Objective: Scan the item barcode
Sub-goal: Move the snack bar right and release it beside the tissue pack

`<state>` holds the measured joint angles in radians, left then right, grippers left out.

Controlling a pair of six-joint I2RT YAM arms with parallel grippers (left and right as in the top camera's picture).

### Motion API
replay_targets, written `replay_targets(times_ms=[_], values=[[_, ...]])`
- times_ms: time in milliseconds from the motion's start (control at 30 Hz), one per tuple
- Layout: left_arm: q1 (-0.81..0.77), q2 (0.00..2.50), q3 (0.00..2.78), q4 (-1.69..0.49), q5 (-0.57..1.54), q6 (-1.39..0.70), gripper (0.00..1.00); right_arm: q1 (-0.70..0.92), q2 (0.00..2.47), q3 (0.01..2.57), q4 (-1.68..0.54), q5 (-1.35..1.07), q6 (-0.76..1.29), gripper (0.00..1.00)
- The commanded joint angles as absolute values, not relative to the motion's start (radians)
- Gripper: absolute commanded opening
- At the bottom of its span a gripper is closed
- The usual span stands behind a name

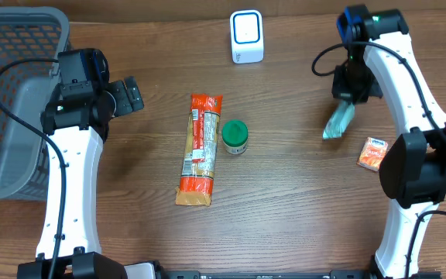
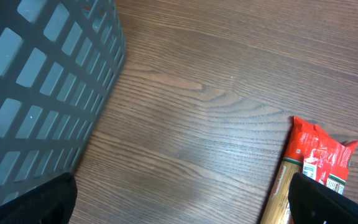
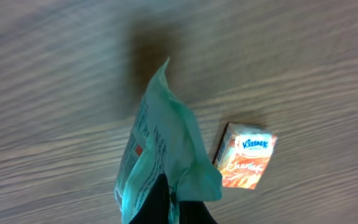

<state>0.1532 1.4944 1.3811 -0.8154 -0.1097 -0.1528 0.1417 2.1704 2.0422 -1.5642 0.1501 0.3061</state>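
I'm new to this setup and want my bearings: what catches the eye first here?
On the right, the right pincer is shut on a teal packet that hangs from it. A long orange pasta packet lies in the middle beside a green-lidded jar, with a white scanner at the far edge.

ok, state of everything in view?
left hand: open, empty
right hand: shut on teal packet
teal packet: held, hanging above table
scanner: upright
pasta pack: lying flat
green-lidded jar: upright, lid on
tissue pack: lying flat
basket: upright
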Motion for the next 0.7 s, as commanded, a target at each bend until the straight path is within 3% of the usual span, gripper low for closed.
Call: replay_targets(times_ms=[0, 167, 233, 367, 400, 667], values=[[0.156, 1.504, 1.391, -0.811, -0.115, -0.134, 1.00, 0.138, 2.162, 1.942, -1.528, 0.110, 0.312, 0.04], [0.156, 1.504, 1.391, -0.811, -0.115, -0.134, 1.00, 0.138, 2.162, 1.810, -1.463, 0.170, 0.308, 0.04], [0.156, 1.504, 1.391, -0.811, -0.115, -0.134, 1.00, 0.138, 2.162, 1.798, -1.468, 0.206, 0.311, 0.12], [0.156, 1.504, 1.391, -0.812, -0.115, -0.134, 1.00, 0.138, 2.162, 1.803, -1.483, 0.271, 0.311, 0.50], [0.156, 1.504, 1.391, -0.811, -0.115, -0.134, 1.00, 0.138, 2.162, 1.807, -1.488, 0.286, 0.311, 0.54], [0.156, 1.504, 1.391, -0.811, -0.115, -0.134, 1.00, 0.159, 2.162, 1.924, -1.599, 0.176, 0.311, 0.57]])
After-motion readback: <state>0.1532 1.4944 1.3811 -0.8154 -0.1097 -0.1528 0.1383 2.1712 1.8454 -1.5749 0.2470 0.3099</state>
